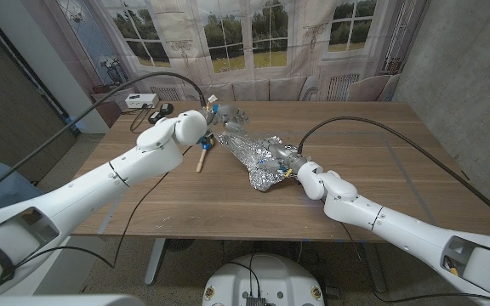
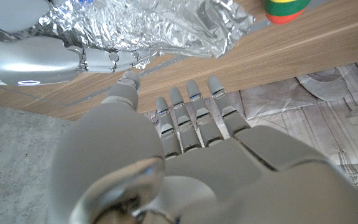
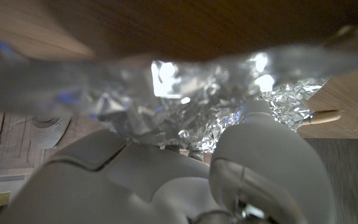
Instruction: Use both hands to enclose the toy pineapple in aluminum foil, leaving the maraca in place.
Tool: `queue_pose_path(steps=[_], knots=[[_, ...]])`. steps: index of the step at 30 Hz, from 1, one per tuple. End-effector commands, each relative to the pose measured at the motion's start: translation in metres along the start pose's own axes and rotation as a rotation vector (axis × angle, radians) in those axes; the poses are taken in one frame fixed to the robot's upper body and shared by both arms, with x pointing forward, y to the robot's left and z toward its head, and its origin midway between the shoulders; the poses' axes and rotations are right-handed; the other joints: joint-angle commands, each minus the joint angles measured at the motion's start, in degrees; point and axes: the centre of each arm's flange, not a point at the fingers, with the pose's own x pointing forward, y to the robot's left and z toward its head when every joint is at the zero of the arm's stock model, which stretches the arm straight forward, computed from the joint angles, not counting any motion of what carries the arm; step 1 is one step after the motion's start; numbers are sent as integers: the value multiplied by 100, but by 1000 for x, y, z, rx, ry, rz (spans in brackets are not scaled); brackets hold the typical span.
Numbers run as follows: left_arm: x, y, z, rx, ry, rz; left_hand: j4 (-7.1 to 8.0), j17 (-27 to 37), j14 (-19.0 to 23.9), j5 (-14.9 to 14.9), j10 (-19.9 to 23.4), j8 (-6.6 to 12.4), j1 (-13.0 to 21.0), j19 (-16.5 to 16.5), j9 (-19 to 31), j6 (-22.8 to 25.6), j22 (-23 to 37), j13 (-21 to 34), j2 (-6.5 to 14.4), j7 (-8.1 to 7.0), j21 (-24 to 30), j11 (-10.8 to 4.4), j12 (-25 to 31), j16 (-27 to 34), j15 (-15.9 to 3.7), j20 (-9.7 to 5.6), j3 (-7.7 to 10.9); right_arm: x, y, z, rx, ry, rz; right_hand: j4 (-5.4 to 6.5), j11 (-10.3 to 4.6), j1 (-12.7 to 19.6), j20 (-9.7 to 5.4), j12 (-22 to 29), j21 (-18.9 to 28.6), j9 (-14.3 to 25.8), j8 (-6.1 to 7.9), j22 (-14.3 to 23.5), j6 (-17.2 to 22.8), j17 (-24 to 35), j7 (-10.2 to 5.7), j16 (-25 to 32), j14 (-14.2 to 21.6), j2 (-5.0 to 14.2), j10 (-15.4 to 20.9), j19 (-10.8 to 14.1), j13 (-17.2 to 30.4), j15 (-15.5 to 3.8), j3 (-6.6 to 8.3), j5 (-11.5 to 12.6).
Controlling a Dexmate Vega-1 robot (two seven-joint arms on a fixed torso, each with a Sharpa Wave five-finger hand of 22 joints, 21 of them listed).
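A crumpled sheet of aluminum foil [image 1: 253, 153] [image 2: 160, 25] [image 3: 185, 106] lies bunched at the table's middle, and the toy pineapple is hidden in it. My right hand [image 1: 286, 161] [image 2: 36, 56] [image 3: 166, 180] grips the foil's near right edge, its fingers tucked into the foil. My left hand [image 1: 202, 121] [image 2: 191, 143] hovers just left of the foil's far end, its straight fingers holding nothing. The maraca [image 1: 201, 157] [image 2: 284, 9] [image 3: 319, 117] lies left of the foil below my left hand, its wooden handle pointing toward the table's front.
A white box [image 1: 139, 100] and a small dark object [image 1: 164, 109] sit at the table's far left corner. Black cables [image 1: 373, 123] arc over the table from both arms. Bare wooden table [image 1: 381, 161] lies to the right of the foil.
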Motion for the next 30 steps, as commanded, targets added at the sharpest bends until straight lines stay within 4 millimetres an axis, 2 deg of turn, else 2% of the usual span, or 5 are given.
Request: queue_pose_path(steps=[1,4,12,22,30], knots=[[6,-15,4,1,30,-30,-38,145,594,-205,633,414,291,401,121,821,32,129,108,124,232,-154,359,279,-469,-141,23,-3,0,-5,14,-5,4,32,20,-23,16,1,-34,10,16,11,54,8,-35,35,63,15,25,14,6,-57,-18,21],[8,-22,5,-3,29,-37,-53,150,861,-287,981,603,412,519,112,1268,32,169,145,156,321,-257,530,329,-591,-214,64,-4,1,-6,15,-7,4,36,24,-24,16,-3,-35,10,15,11,60,10,-36,36,63,22,23,20,6,-52,-20,23],[15,-33,9,18,52,-65,-102,179,1099,-371,1218,652,754,607,74,1412,36,220,411,375,445,-173,665,347,-594,-228,280,-6,1,-9,25,-8,3,35,27,-20,15,8,-37,9,18,12,112,10,-34,47,96,15,78,46,4,-60,-43,30],[26,-55,4,4,81,-101,-72,57,1236,-435,1213,620,797,871,66,1341,35,189,385,467,620,-81,633,231,-587,-327,351,-7,2,-13,61,-11,17,23,20,2,-5,23,-22,8,32,14,197,9,-34,56,137,-4,143,122,3,-79,-69,53],[31,-66,-2,-36,88,-112,-15,-103,1311,-456,1190,589,692,1029,39,1300,19,65,300,508,743,-19,517,93,-540,-372,347,-5,4,-14,89,-16,30,8,47,53,-31,21,40,5,19,17,227,13,-36,76,201,10,161,326,3,-73,-80,87]])
